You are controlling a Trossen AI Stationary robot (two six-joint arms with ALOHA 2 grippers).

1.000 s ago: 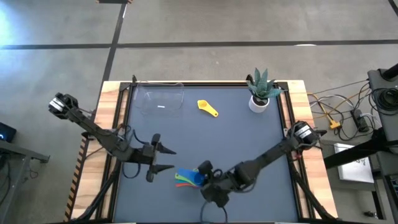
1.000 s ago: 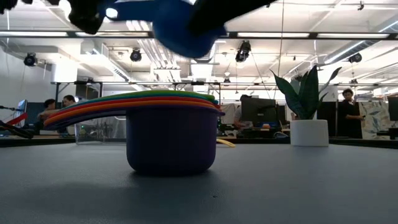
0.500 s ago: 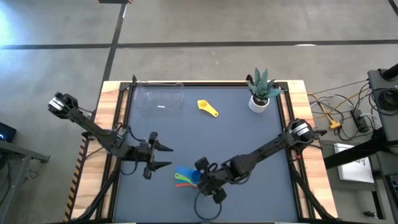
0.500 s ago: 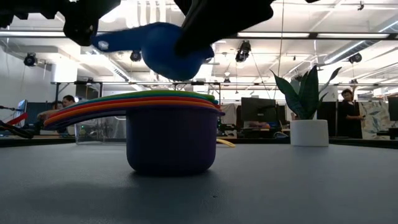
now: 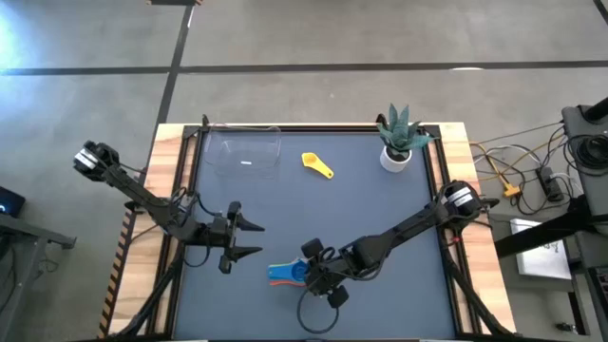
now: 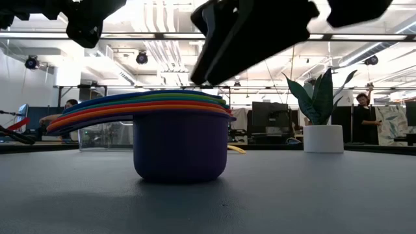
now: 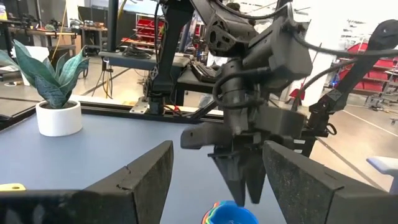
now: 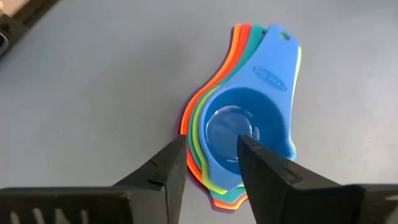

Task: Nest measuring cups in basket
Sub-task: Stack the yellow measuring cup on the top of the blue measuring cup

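A stack of nested measuring cups stands on its purple bottom cup near the table's front edge. A blue cup is the topmost, and its handle fans out with the others toward the left. My right gripper hangs open just above the blue cup's bowl, with nothing between its fingers. My left gripper waits open a little to the stack's left and farther back. A single yellow cup lies on the mat at the back. To its left stands the clear basket, with nothing in it.
A white pot with a spiky green plant stands at the back right corner. Bare dark mat lies between the stack and the basket. Wooden rails edge the table on both sides. People sit in the room beyond the far edge.
My right gripper has come down toward the stack with the blue cup, opened and let go. The blue cup, which hung above the stack a second ago, now sits nested on top of it. The rest of the stack has stayed in place.
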